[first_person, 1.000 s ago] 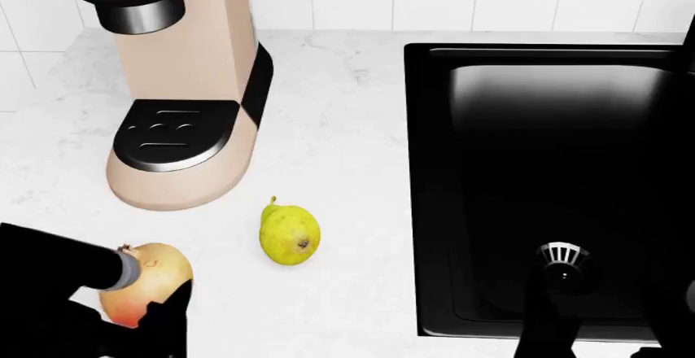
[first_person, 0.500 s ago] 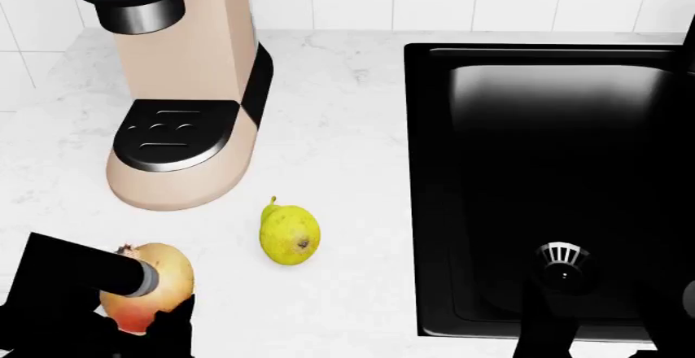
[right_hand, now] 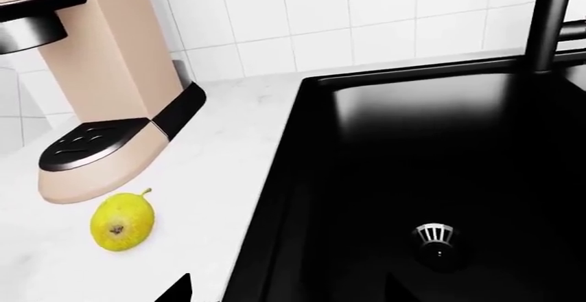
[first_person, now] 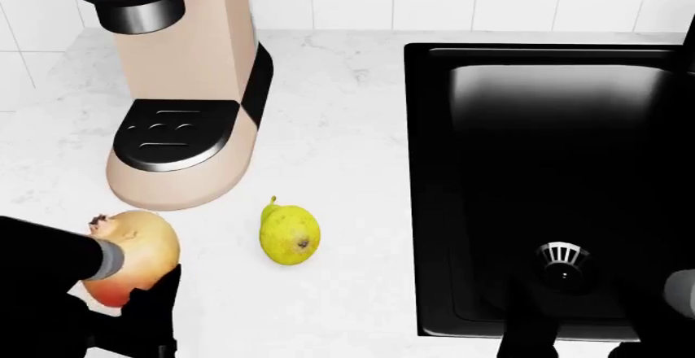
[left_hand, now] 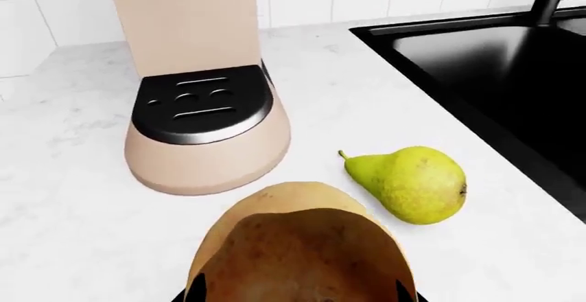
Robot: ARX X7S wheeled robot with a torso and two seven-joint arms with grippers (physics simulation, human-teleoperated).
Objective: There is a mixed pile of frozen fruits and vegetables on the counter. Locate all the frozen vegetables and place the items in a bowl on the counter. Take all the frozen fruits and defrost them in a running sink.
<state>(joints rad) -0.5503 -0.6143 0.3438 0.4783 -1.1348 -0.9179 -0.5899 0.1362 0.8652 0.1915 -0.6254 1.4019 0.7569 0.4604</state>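
Observation:
My left gripper [first_person: 130, 281] is shut on the round tan-to-red fruit [first_person: 139, 252] and holds it just above the white counter [first_person: 337, 130], in front of the coffee machine. In the left wrist view the fruit [left_hand: 302, 247] fills the space between the dark fingertips [left_hand: 194, 289]. The yellow-green pear [first_person: 289, 234] lies on the counter just right of it, also in the wrist views [left_hand: 412, 184] [right_hand: 122, 222]. The black sink [first_person: 434, 211] is at the right. My right gripper [first_person: 592, 338] is open and empty over the sink's front edge. Eggplant, carrot and bowl are out of view.
A beige coffee machine [first_person: 185, 89] with a black drip tray stands at the back left, close behind the fruits. The sink's silver drain strainer [first_person: 561, 254] shows in the basin. The black faucet [right_hand: 547, 20] rises at the sink's far side. White tiled wall behind.
My left gripper has risen and shifted slightly left with the round fruit in it. The pear has not moved. The right gripper has shifted only slightly.

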